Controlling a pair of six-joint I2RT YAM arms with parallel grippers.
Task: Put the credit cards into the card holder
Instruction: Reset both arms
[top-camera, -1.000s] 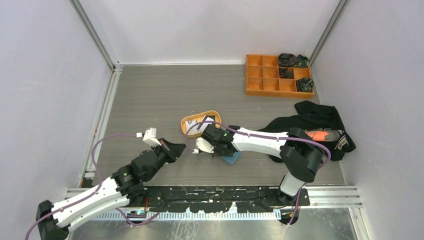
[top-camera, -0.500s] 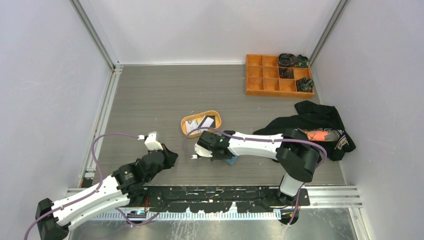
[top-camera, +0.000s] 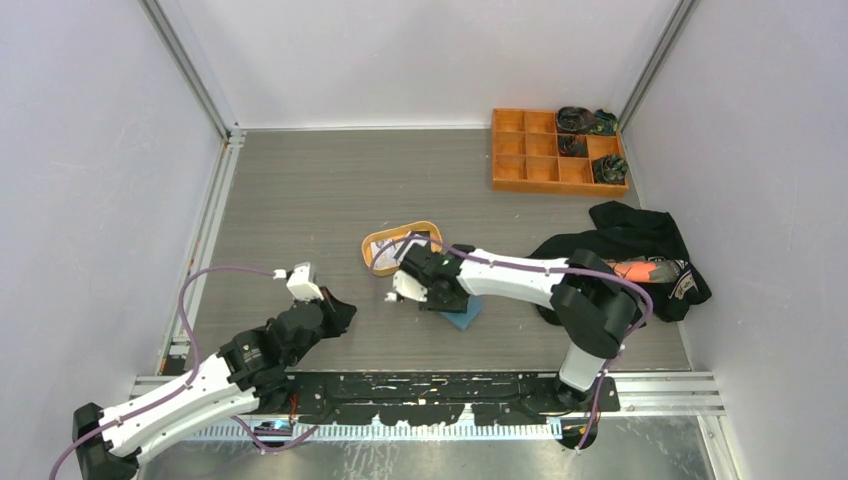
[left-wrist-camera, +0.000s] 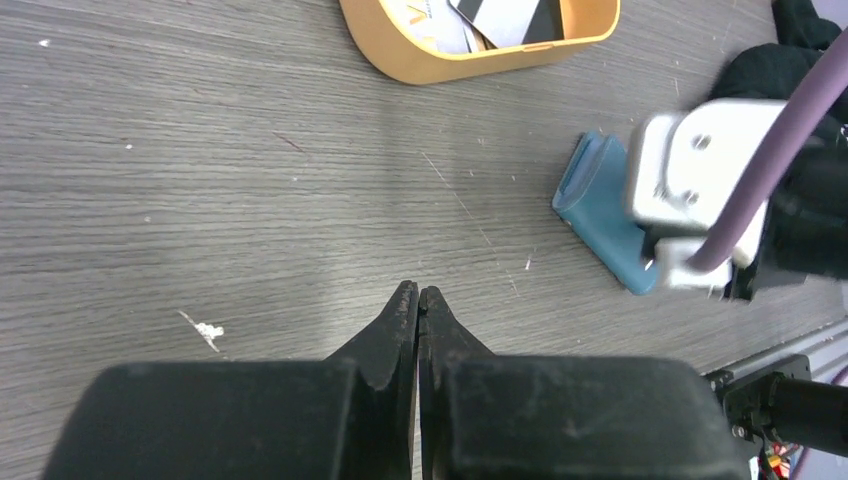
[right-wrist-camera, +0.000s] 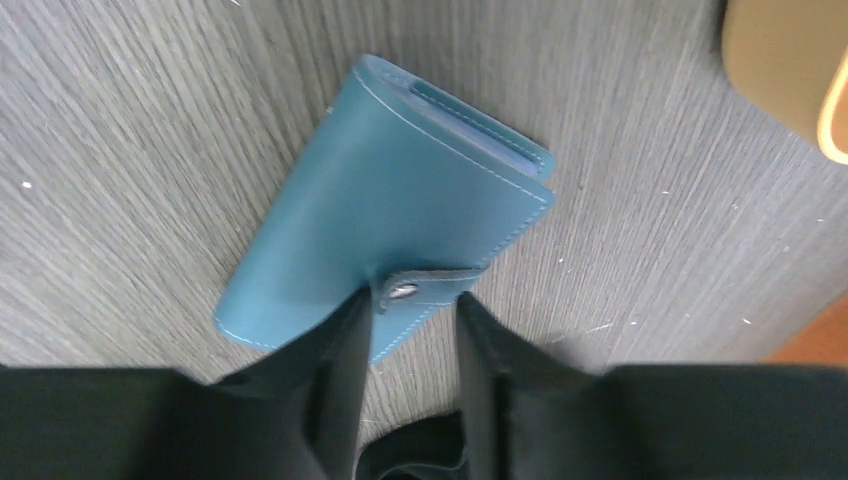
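The blue card holder (right-wrist-camera: 400, 200) lies closed on the table, its snap tab (right-wrist-camera: 425, 287) fastened; it also shows in the top view (top-camera: 465, 318) and the left wrist view (left-wrist-camera: 598, 205). My right gripper (right-wrist-camera: 410, 325) is open right above it, with the tab between the jaws, and shows in the top view (top-camera: 438, 297). The credit cards (left-wrist-camera: 500, 15), white, grey and black, lie in the orange oval tray (left-wrist-camera: 470, 62), also seen from above (top-camera: 382, 249). My left gripper (left-wrist-camera: 418, 292) is shut and empty, low over bare table left of the holder (top-camera: 340, 315).
An orange compartment box (top-camera: 540, 172) with dark bundles stands at the back right. A black cloth (top-camera: 630, 235) with an orange-handled item (top-camera: 645, 270) lies at the right. The right arm's purple cable loops over the oval tray (top-camera: 425, 228).
My left gripper drew back toward the near edge, and sank lower. My right gripper shifted left over the holder, then back right a little. The holder stays in place.
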